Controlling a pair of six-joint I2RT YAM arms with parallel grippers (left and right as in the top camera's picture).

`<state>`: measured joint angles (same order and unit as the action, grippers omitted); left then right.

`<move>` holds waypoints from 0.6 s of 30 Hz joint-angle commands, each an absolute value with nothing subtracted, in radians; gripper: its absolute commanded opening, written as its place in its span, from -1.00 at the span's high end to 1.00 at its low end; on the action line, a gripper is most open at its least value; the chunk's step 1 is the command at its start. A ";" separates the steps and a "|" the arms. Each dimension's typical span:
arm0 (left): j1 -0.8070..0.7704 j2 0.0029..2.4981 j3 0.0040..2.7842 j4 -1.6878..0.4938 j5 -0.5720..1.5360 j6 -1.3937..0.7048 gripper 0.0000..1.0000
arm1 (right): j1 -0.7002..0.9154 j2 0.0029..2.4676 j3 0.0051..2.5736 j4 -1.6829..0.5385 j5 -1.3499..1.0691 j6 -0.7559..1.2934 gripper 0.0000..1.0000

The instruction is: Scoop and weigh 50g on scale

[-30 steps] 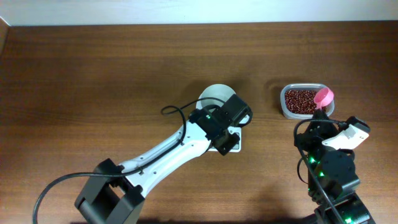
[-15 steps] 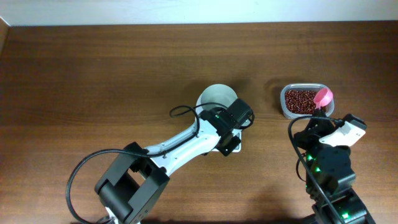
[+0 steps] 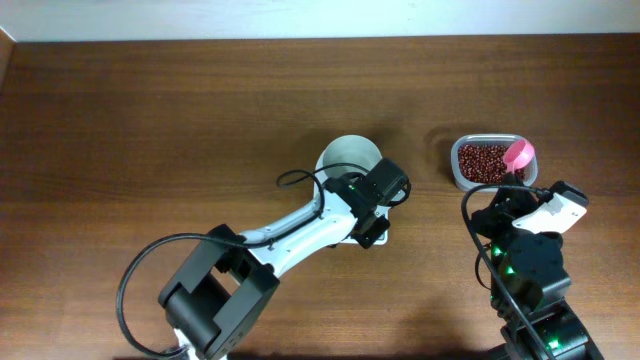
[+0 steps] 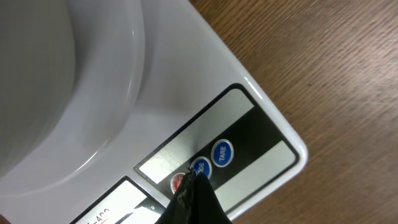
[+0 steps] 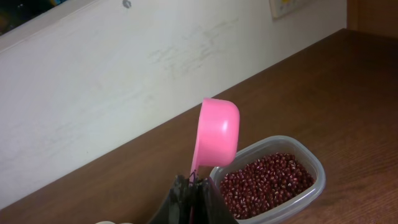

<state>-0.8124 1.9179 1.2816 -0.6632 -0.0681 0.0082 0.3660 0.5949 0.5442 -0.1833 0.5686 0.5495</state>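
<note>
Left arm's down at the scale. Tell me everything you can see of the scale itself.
The scale has a glossy white plastic body with rounded corners and lies flat on the wooden table. A round white dish sits on top and looks empty. The front panel is black and silver, with a red button, a blue button and a blue TARE button. The shut left gripper has its tip at the red and middle buttons, apparently touching the panel.

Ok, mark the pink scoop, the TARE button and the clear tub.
pink scoop (image 5: pixel 217 132), right wrist view, bowl's outside
TARE button (image 4: pixel 222 154), left wrist view, blue face
clear tub (image 5: pixel 297 200), right wrist view, front wall
</note>
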 commanded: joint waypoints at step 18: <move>-0.814 1.965 1.269 -0.659 -0.120 0.023 1.00 | 0.358 0.618 0.556 -0.157 0.588 0.546 0.92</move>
